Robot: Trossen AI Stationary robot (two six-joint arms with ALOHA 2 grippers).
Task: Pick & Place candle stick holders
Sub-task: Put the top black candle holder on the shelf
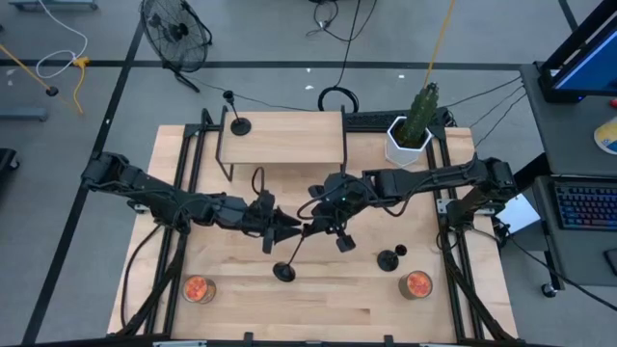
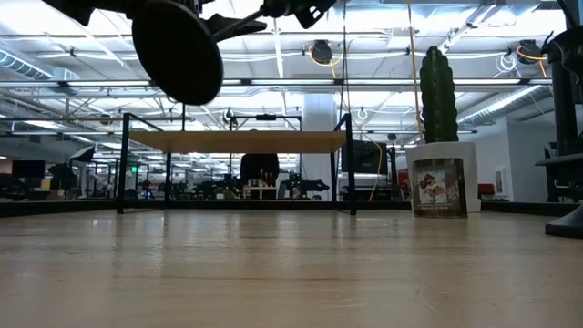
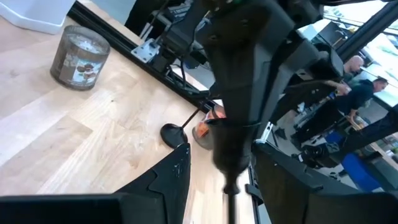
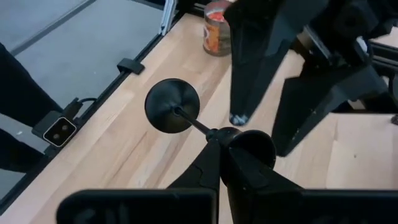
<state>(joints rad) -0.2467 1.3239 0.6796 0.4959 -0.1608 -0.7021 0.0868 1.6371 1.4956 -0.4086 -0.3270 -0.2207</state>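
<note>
at frame centre the right claw (image 1: 310,229) was clamped on a candle stick holder (image 1: 289,258) by its cup end, held tilted above the bench (image 1: 318,299). the left claw (image 1: 289,227), fingers apart, crowded alongside; a bump there could knock it loose.

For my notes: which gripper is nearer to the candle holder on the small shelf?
Left. The left gripper is slightly closer to that candle holder; the right gripper sits just beyond it, holding another holder.
</note>
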